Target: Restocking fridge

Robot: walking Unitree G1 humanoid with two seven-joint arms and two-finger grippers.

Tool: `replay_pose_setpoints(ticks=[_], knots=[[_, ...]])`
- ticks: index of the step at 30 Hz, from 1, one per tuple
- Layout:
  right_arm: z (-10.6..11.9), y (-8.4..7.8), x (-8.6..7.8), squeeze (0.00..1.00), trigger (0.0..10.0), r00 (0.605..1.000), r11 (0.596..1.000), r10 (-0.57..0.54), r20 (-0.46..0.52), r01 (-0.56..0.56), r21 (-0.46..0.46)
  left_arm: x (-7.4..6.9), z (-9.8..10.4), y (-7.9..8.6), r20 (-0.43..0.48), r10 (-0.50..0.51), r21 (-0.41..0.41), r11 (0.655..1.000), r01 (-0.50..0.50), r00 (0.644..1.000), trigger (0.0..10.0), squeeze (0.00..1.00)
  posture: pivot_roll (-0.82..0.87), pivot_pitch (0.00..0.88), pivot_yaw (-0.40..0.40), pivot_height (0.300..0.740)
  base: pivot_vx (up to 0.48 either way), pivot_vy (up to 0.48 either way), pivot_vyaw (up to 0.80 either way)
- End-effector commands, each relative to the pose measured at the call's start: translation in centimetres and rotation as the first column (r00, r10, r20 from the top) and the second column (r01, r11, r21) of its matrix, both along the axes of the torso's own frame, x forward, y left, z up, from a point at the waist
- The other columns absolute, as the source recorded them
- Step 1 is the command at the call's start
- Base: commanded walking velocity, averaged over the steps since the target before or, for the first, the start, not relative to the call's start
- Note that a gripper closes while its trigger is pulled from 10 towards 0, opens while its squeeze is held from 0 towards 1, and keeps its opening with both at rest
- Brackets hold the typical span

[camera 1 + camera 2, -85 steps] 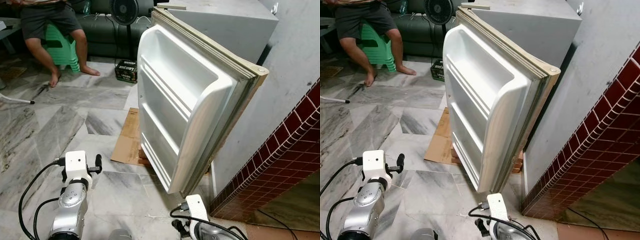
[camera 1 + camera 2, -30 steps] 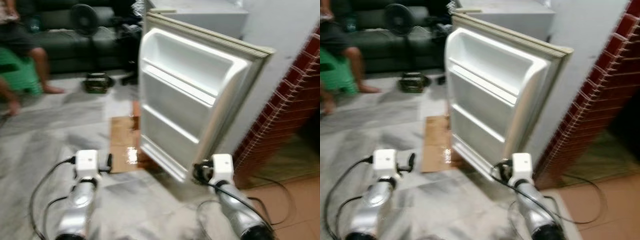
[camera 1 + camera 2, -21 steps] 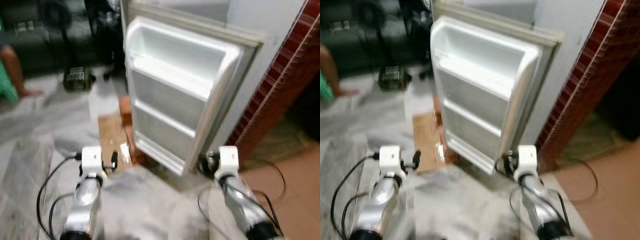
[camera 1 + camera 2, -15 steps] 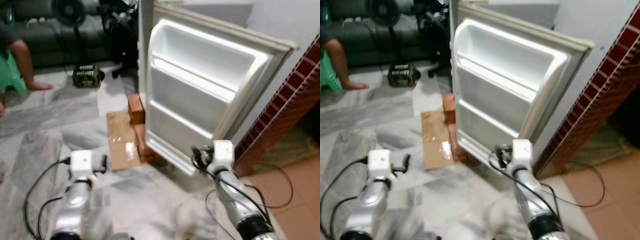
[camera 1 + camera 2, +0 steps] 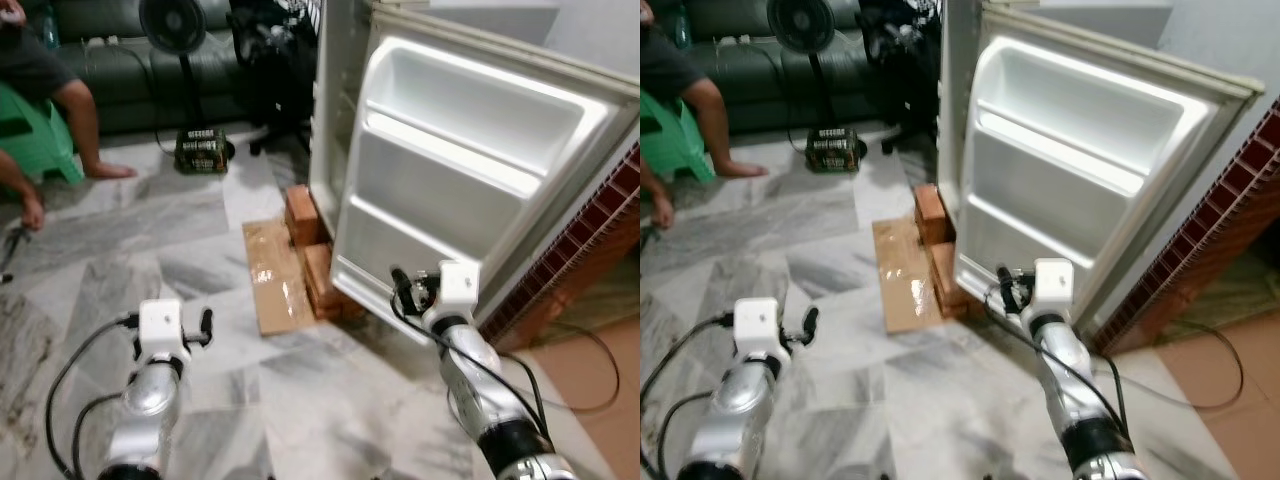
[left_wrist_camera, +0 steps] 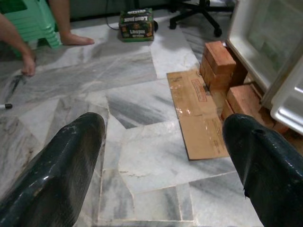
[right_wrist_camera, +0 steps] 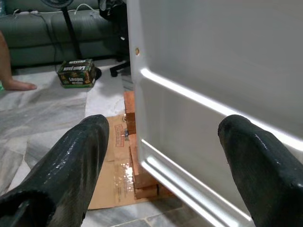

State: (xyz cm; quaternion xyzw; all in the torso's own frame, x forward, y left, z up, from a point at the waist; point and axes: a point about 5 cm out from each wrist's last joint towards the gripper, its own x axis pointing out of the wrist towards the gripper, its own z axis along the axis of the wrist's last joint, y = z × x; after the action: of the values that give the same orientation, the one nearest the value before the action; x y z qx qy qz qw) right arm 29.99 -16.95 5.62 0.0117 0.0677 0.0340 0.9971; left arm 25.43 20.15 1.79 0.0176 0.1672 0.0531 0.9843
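1. The fridge door (image 5: 470,190) stands swung wide open ahead and to the robot's right, its white inner liner facing the camera; its moulded door shelves (image 5: 450,160) look bare. The fridge (image 5: 335,110) itself rests on red bricks (image 5: 315,255), with a flattened cardboard sheet (image 5: 275,275) on the marble floor (image 5: 150,240) beside them.
2. The right gripper (image 7: 161,156) is raised near the door's lower edge, jaws spread wide and holding nothing; its wrist view looks straight at the smooth white liner.
3. The left gripper (image 6: 161,156) hovers over the floor, well apart from the fridge, jaws also wide and empty.
4. No item to stock is in either gripper, so restocking seems not yet begun.
5. Judged from its look, the door is a stiff, fairly light panel that swings on its hinge; the glossy plastic liner is likely slippery, so the outer edge or a shelf lip would give the best hold.
6. A seated person's legs (image 5: 60,120), a green stool (image 5: 30,135), a standing fan (image 5: 172,25) and a small dark carton (image 5: 200,150) lie beyond.
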Motion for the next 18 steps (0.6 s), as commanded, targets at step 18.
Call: replay_pose_setpoints(ticks=[18], knots=[[-0.83, -0.98, -0.66, 0.0, 10.0, 0.999, 1.0, -0.02, -0.033, 0.02, -0.011, -0.05, -0.03, -1.26, 0.01, -0.042, -0.034, 0.998, 0.043, 0.999, 10.0, 0.0, 0.02, 0.021, 0.017, 0.74, 0.0, 0.32, -0.03]])
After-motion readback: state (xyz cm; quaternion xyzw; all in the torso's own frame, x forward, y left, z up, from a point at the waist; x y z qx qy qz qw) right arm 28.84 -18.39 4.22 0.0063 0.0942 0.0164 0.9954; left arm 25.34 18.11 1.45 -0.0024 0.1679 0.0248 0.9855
